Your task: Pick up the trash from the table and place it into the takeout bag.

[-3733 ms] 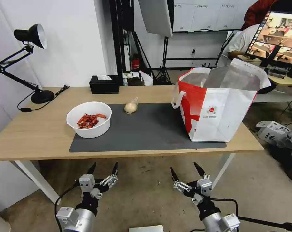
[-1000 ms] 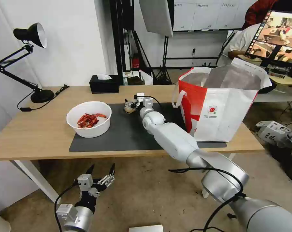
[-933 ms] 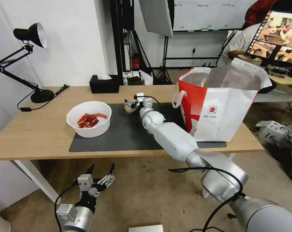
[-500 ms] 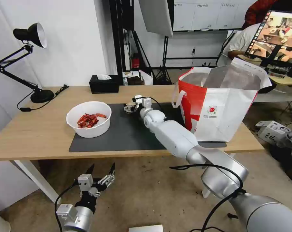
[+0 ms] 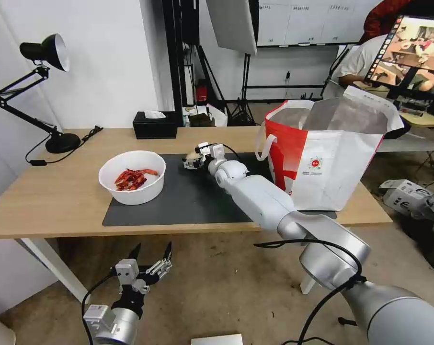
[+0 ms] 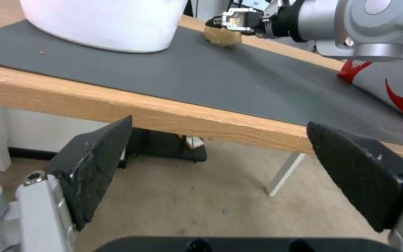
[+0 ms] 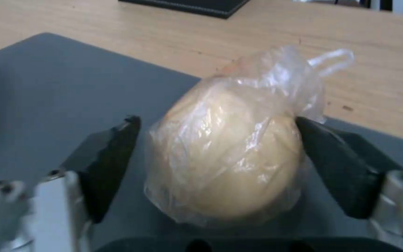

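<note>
Two black fingers of the right gripper (image 7: 218, 164) flank the small knotted beige plastic bag (image 7: 229, 154); one pad (image 7: 327, 164) touches its side, the other (image 7: 113, 157) stands just clear, so the jaws are partly open around it; the bag sits on the dark grey rectangular mat (image 5: 198, 196) of the long light-wood table (image 5: 59, 201), between the white bowl of red shells (image 5: 132, 177) and the boxy red-and-white takeout bag (image 5: 322, 158); the left gripper (image 5: 150, 263) hangs below the table's near edge, jaws spread wide and empty.
</note>
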Controlling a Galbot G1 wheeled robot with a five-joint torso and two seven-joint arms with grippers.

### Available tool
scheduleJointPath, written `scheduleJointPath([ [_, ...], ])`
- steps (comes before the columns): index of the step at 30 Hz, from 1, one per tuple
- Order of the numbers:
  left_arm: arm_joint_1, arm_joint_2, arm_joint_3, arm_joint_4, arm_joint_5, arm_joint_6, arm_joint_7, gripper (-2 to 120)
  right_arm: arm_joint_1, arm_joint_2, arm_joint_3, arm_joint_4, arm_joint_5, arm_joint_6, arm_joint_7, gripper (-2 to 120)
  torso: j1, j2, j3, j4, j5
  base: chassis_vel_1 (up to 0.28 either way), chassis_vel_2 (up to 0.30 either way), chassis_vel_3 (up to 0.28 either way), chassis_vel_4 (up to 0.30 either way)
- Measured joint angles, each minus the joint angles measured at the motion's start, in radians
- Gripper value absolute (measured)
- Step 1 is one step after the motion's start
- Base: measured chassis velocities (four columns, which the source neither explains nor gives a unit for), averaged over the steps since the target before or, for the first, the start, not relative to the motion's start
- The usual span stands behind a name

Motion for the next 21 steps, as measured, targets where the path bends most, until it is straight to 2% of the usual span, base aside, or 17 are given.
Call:
scheduleJointPath([
  [3,0.001,-0.002,0.002,0.0,0.003,-0.005,0.0,100,0.0,0.0,0.001,0.0,0.012,-0.008,0.001,75,0.0,0.0,0.0,0.0,0.0,0.0,0.0,0.0,0.0],
  [4,0.002,-0.003,0.003,0.0,0.004,-0.007,0.0,100,-0.002,-0.001,0.003,0.001,0.016,-0.012,0.003,67,0.0,0.0,0.0,0.0,0.0,0.0,0.0,0.0,0.0],
  [5,0.002,-0.003,0.003,0.0,0.004,-0.007,0.0,100,-0.002,-0.001,0.003,0.001,0.016,-0.012,0.003,67,0.0,0.0,0.0,0.0,0.0,0.0,0.0,0.0,0.0],
  [11,0.002,-0.004,0.003,-0.006,0.003,-0.009,0.0,100,-0.015,-0.002,0.009,0.014,0.016,-0.012,0.024,43,0.0,0.0,0.0,0.0,0.0,0.0,0.0,0.0,0.0],
  [12,0.002,-0.004,0.003,-0.006,0.003,-0.009,0.0,100,-0.015,-0.002,0.009,0.014,0.016,-0.012,0.024,43,0.0,0.0,0.0,0.0,0.0,0.0,0.0,0.0,0.0],
  [15,0.004,-0.004,0.002,-0.007,0.003,-0.009,0.0,100,-0.029,-0.003,0.018,0.034,0.013,-0.011,0.054,28,0.0,0.0,0.0,0.0,0.0,0.0,0.0,0.0,0.0],
  [16,0.004,-0.004,0.002,-0.007,0.003,-0.009,0.0,100,-0.029,-0.003,0.018,0.034,0.013,-0.011,0.054,28,0.0,0.0,0.0,0.0,0.0,0.0,0.0,0.0,0.0],
  [17,0.005,-0.004,0.001,-0.009,0.003,-0.009,0.0,100,-0.04,-0.005,0.026,0.048,0.005,-0.01,0.068,24,0.0,0.0,0.0,0.0001,0.0,0.0,0.0,0.0,0.0],
  [19,0.006,-0.004,0.001,-0.009,0.003,-0.009,0.0,100,-0.044,-0.007,0.028,0.055,0.004,-0.009,0.074,22,0.0,0.0,0.0,0.0,0.0,0.0,0.0,0.0,0.0],
  [21,0.008,-0.004,0.0,-0.015,0.003,-0.01,-0.001,100,-0.067,-0.027,0.032,0.115,0.0,-0.008,0.114,10,0.0,0.0,0.0,0.0001,0.0,0.0,0.0,0.0,0.0],
])
